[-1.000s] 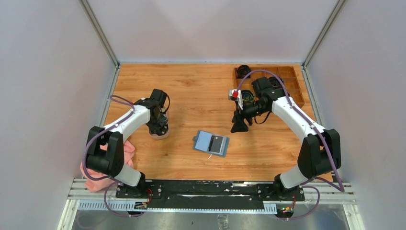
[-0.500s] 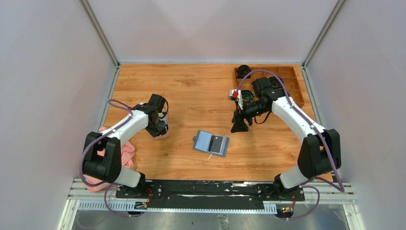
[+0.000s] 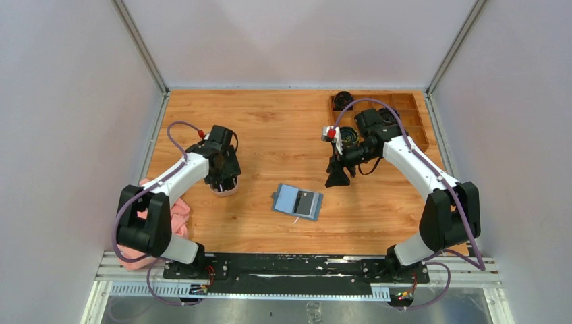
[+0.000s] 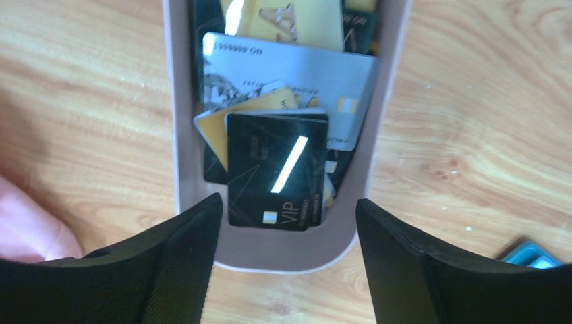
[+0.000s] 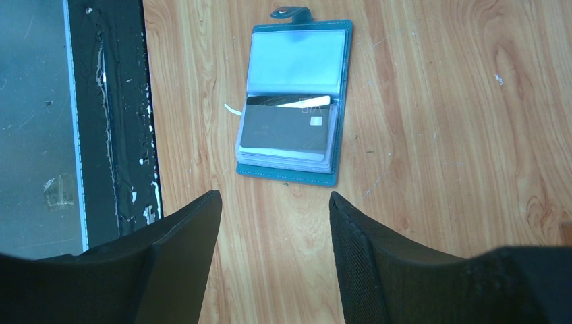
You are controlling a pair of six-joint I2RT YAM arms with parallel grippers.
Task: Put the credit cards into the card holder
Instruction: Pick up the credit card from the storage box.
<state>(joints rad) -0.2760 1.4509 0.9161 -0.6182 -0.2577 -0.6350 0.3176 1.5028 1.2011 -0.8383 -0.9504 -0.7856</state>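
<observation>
- Black left pincer (image 4: 287,206) hangs wide open, gripping nothing, over the near end of a pale oval dish (image 4: 170,135).
- Heaped in that dish lie the credit cards (image 4: 276,172): black, gold and silver.
- Likewise the right pincer (image 5: 273,197) is open and empty above the wooden table (image 5: 438,135).
- Mid-table, between the arms, the teal card holder (image 5: 295,54) lies unfolded, a dark card in one pocket.

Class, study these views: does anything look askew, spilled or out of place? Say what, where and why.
The credit cards lie jumbled in the oval dish, overlapping at different angles rather than stacked. The pink cloth sits bunched at the table's near left edge. The card holder lies open; nothing looks spilled.
</observation>
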